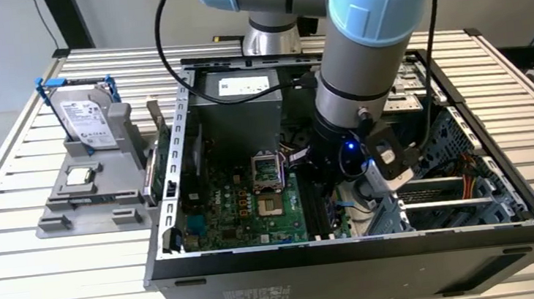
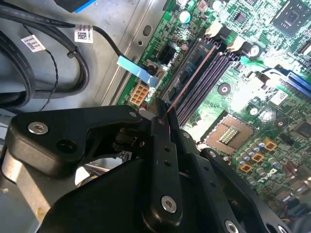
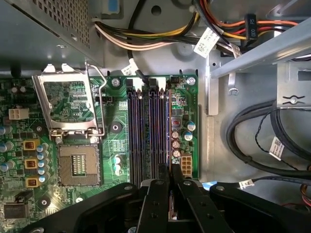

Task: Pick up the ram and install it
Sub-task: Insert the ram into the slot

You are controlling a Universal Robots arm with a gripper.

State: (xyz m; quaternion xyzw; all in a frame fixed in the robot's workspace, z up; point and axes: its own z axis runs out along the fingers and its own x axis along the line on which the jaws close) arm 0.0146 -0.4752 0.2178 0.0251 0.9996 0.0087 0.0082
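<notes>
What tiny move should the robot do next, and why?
Probably a small push straight down: the gripper looks shut on the ram, which lies lined up along the outermost of the memory slots; whether it is seated is unclear.

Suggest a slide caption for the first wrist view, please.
Gripper shut on the ram, poised over the motherboard's memory slots.

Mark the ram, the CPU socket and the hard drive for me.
ram (image 2: 193, 74), second wrist view, its long top edge.
CPU socket (image 3: 77, 167), first wrist view, the pin field.
hard drive (image 1: 85, 117), exterior view, its labelled face.
</notes>
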